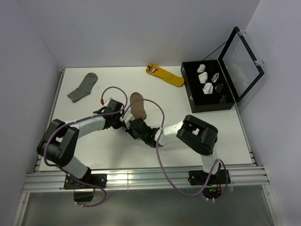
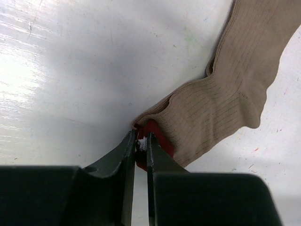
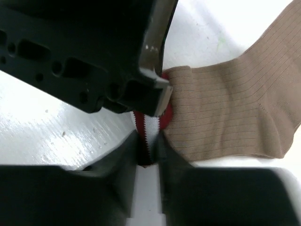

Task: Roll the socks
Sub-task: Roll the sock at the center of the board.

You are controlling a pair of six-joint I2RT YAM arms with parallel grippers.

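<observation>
Centrally, left pincer (image 2: 141, 142) and right pincer (image 3: 149, 141) on sock (image 2: 235, 94) at cuff edge (image 3: 150, 123).

Bright overhead light; glare bleaches the desk (image 2: 33, 75) in both wrist views, soft shadows spread, near foreground blurs.

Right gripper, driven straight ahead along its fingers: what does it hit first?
The right gripper holds the tan sock by its striped cuff; just beyond stands the left gripper, probably the first hard contact, though depth is unclear.
</observation>
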